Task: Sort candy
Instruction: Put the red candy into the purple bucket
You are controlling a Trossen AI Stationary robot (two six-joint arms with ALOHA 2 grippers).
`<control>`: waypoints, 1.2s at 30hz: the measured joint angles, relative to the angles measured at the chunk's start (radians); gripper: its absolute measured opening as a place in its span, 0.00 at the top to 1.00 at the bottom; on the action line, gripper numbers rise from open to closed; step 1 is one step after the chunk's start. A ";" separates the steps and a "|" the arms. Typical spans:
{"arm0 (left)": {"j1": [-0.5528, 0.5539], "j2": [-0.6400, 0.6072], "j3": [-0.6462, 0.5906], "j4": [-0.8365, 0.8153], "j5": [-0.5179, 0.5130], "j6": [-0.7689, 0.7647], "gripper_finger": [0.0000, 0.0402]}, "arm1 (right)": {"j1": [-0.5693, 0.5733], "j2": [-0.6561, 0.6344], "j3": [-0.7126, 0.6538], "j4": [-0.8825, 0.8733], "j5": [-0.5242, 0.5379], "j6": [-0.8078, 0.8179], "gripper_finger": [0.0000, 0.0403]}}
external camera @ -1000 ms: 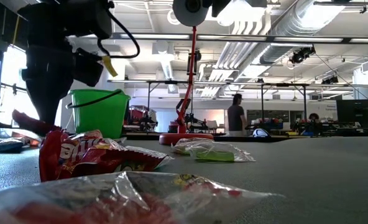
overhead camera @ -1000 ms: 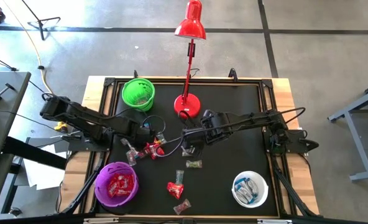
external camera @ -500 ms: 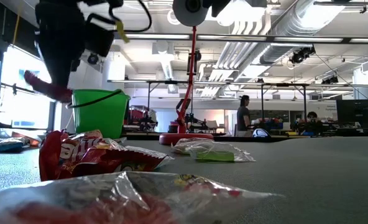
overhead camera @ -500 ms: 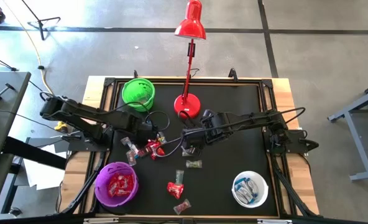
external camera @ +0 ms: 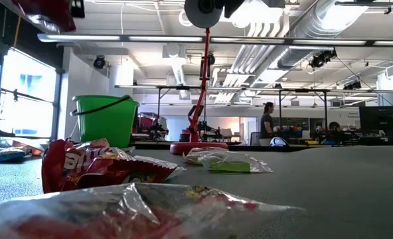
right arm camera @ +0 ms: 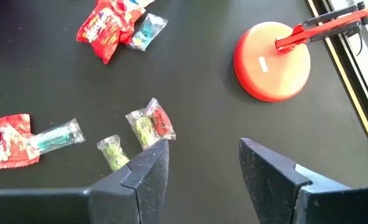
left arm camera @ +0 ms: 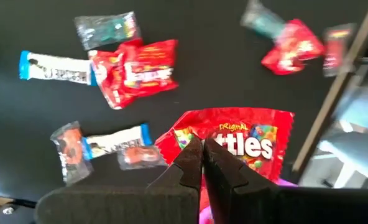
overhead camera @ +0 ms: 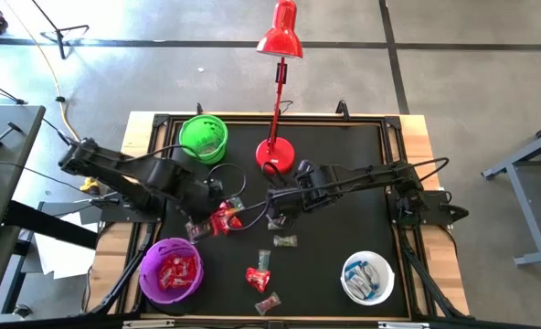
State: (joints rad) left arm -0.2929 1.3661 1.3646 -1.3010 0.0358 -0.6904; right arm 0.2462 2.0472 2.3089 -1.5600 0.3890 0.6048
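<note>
— From above, what's on the black mat [overhead camera: 344, 183]?

— Candy [overhead camera: 258, 277] lies scattered between the purple bowl [overhead camera: 171, 271] and white bowl [overhead camera: 368, 278]; the red lamp [overhead camera: 276, 153] stands beside the green bowl [overhead camera: 203, 137].

— And at table level?

— Wrappers up close, benches and a person [external camera: 268, 121] far behind.

— The left gripper [left arm camera: 201, 155]?

— Pinching a red Skittles packet [left arm camera: 246, 140], lifted, probably.

— The right gripper [right arm camera: 202, 155]?

— Spread wide above the mat.

Place: open-plan robotics lab.
Ceiling [external camera: 356, 26]: bare ducts, strip lights.
Background: rows of benches, monitors [external camera: 381, 118], a person [external camera: 268, 119] standing.
Floor [overhead camera: 472, 82]: grey concrete, taped lines.
Worktop [overhead camera: 344, 183]: black mat, wooden frame.
</note>
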 joint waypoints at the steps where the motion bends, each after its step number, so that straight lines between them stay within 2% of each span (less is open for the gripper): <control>1: -0.018 0.000 0.022 -0.008 -0.001 -0.015 1.00 | -0.001 0.000 0.000 0.004 0.001 0.000 0.52; 8: -0.166 0.000 0.125 -0.182 -0.030 -0.195 1.00 | -0.005 0.000 0.000 0.012 0.001 0.040 0.52; 15: -0.381 0.000 0.152 -0.273 -0.012 -0.420 1.00 | -0.005 0.000 0.000 0.012 0.001 0.075 0.52; 20: -0.474 0.000 0.152 -0.266 -0.102 -0.459 1.00 | -0.005 0.000 0.000 0.027 0.001 0.076 0.52; 24: -0.472 0.000 0.152 -0.266 -0.187 -0.395 1.00 | -0.005 0.000 0.000 0.041 0.001 0.078 0.52; 33: -0.374 0.001 0.152 -0.260 -0.290 -0.219 1.00 | -0.005 0.000 0.000 0.039 0.001 0.138 0.52; 36: -0.329 0.001 0.152 -0.201 -0.312 -0.145 1.00 | -0.005 0.000 0.000 0.039 0.001 0.147 0.52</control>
State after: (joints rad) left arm -0.6222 1.3666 1.5166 -1.5016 -0.2759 -0.8351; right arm 0.2417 2.0472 2.3089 -1.5208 0.3897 0.7522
